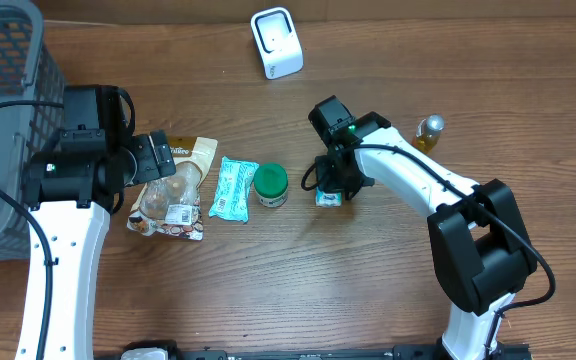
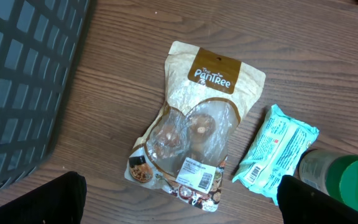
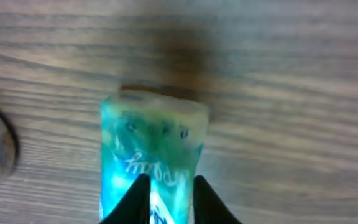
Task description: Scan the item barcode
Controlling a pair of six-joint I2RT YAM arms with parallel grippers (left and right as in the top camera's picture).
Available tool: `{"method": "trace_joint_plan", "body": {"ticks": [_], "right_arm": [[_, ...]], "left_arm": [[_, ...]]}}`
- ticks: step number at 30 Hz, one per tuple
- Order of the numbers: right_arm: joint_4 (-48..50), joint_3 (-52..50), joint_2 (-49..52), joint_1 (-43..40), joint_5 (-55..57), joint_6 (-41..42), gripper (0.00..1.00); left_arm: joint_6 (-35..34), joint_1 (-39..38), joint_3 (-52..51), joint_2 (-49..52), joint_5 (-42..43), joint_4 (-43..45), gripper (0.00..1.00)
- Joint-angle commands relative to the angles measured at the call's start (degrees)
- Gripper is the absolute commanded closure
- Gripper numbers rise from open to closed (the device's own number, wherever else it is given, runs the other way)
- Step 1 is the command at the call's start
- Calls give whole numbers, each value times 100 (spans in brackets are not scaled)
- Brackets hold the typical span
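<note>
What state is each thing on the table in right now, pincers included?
left pincer: open, empty.
right pincer: slightly open, just above the teal pack.
teal pack: lying flat, not held.
snack pouch: lying flat, label up.
mint packet: lying flat.
jar: upright, green lid on.
bottle: capped.

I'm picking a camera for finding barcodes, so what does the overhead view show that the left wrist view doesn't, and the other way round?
Overhead only: the white barcode scanner, a yellow bottle, the right arm. Left wrist only: the legible Pantree logo and the barcode on the white label. Both: the snack pouch, teal packet, green-lidded jar and grey basket.
</note>
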Motion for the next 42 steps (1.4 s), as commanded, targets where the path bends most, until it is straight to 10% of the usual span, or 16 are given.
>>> {"method": "trace_joint_plan", "body": {"ticks": [1,9,42], "right_arm": [[201,-11,-212,-37,529,-232,75],[-623,1163,-214,-42,-83,-396,55],[476,-142,-195,800,826,767,76]], "left_arm": [[-61,-13,79,39,7,7,1],[-61,-13,79,39,4,9,0],[-61,-13,79,39,7,7,0]]}}
